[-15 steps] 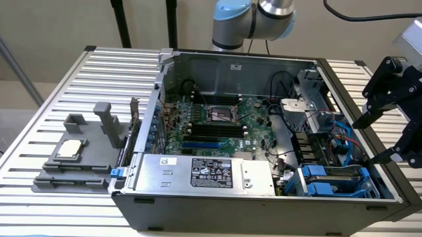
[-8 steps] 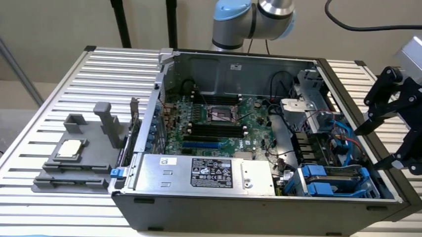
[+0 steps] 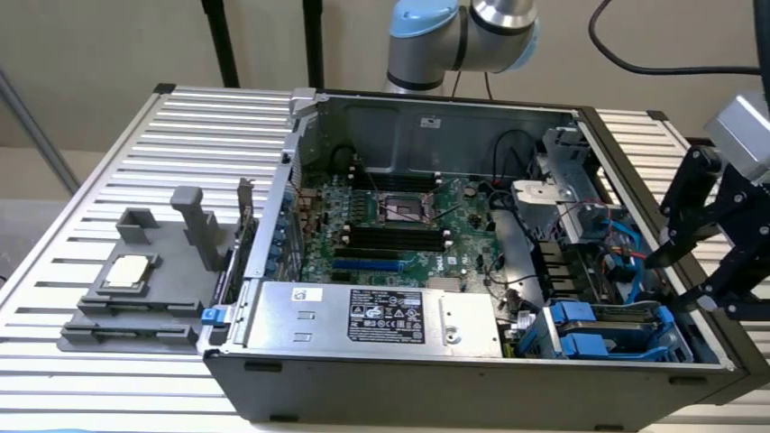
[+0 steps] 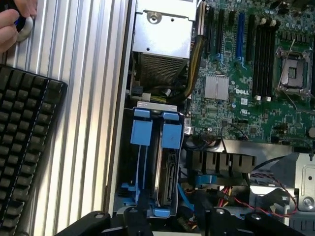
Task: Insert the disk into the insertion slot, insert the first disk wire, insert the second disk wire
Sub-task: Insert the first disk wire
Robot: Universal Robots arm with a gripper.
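a: where's the pincer point(image 3: 672, 284)?
b: at the exterior view's right, hanging over the corner of the open computer case point(image 3: 481, 379), just above the drive cage point(image 3: 608, 336). its jaws stand apart, partway open, and i see nothing clamped between them.
a: and the disk?
b: in the wrist view the disk point(image 4: 167, 184) sits edge-on inside the insertion slot point(image 4: 165, 212), with its blue carrier tab at the end nearer the power-supply box point(image 4: 162, 29). the bay just beside it shows blue rails.
a: any wires?
b: a blue cable point(image 3: 626, 257) runs near the pincer, and red and yellow wires point(image 4: 236, 196) lie beside the cage. whether any is plugged into the disk i cannot tell.
a: anything outside the case?
b: the case rests on a slatted table point(image 3: 72, 225). a black keyboard point(image 4: 24, 147) lies on it, and a person's hand point(image 4: 10, 27) is on the slats beyond the keyboard.
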